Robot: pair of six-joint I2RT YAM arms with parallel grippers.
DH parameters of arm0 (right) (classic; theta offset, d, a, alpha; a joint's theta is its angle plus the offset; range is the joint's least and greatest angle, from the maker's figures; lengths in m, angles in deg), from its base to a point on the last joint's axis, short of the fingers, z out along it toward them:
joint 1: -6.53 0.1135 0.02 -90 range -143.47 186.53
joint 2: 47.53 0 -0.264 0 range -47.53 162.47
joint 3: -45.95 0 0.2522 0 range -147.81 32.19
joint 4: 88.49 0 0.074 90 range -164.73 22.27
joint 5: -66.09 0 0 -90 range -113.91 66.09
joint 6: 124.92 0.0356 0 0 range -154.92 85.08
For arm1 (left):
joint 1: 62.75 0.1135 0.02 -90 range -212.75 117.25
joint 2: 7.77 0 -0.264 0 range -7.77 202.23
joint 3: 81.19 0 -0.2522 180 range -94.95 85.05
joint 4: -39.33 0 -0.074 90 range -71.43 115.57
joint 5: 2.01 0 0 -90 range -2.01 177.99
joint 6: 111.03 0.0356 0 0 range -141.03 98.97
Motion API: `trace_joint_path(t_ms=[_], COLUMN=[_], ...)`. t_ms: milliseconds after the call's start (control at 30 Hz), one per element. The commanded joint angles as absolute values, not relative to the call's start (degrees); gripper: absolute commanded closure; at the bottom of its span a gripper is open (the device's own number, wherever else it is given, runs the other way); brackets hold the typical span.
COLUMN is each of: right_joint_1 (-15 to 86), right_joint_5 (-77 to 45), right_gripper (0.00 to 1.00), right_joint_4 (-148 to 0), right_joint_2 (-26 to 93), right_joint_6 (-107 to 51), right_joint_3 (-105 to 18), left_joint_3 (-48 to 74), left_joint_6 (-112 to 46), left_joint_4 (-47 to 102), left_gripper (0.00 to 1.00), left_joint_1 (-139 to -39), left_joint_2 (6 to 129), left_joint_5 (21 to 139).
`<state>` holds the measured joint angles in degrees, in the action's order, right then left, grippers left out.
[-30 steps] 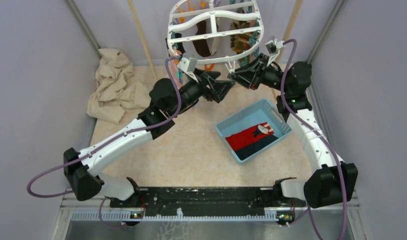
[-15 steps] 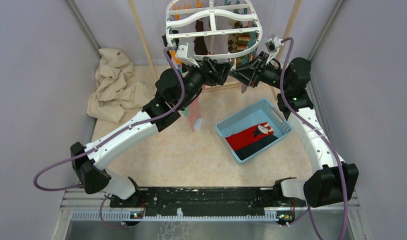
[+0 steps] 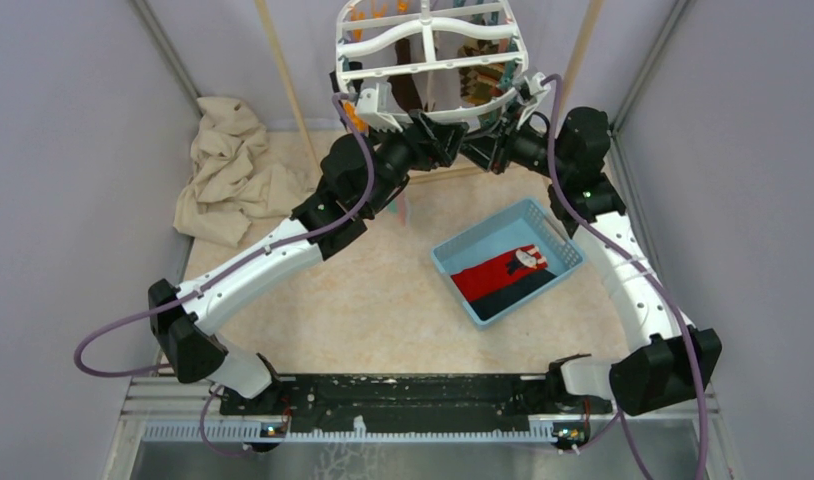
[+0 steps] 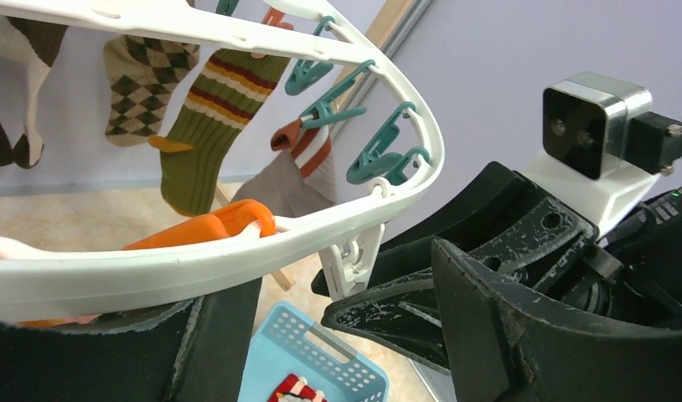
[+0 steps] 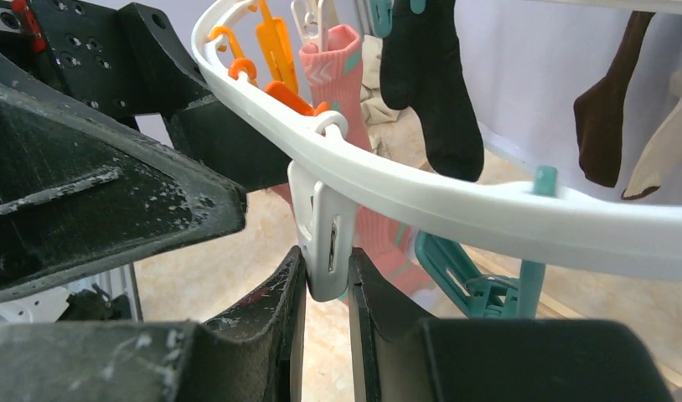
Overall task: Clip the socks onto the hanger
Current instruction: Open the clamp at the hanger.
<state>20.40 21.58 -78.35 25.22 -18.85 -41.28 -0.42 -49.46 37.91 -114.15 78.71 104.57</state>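
The white oval hanger (image 5: 488, 213), cross-barred and fringed with orange and teal pegs (image 4: 379, 155), hangs above the far edge of the table (image 3: 333, 300), with other socks (image 4: 195, 142) dangling from it. We see the right gripper (image 5: 325, 276) clamped on a white peg (image 5: 321, 226) under its near rim, while the left gripper (image 3: 443, 140) stands with jaws wide apart just beside it. The socks (image 3: 498, 282), one red and one navy, lie flat in a blue basket (image 3: 481, 228) toward the table's right edge.

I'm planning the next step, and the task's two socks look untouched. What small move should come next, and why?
Probably keep the open, empty left gripper at the hanger's near rim and close it there, beside the right gripper. The red sock and navy sock lie unclipped in the blue basket, while the right gripper pinches a white peg on the rim.
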Motion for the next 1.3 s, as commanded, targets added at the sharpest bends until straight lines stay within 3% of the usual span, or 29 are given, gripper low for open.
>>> trace_joint_path(t_ms=[0,333,1267], right_joint_1=[22.8,24.3,28.3], right_joint_5=[15.7,10.3,-2.4], right_gripper=[1.0,1.0,1.0], right_joint_4=[-74.8,-70.8,-62.6], right_joint_2=[24.8,23.7,18.9], right_joint_6=[-24.6,-27.1,-37.0], right_joint_3=[-46.1,-46.6,-46.0], left_joint_3=[-2.3,0.4,-5.9], left_joint_6=[-51.8,-57.0,-58.9], left_joint_4=[37.7,36.1,34.5], left_gripper=[0.22,0.26,0.32], left_joint_1=[-114.3,-114.3,-114.9], left_joint_2=[79.2,76.3,82.6], left_joint_5=[107.2,110.5,108.5])
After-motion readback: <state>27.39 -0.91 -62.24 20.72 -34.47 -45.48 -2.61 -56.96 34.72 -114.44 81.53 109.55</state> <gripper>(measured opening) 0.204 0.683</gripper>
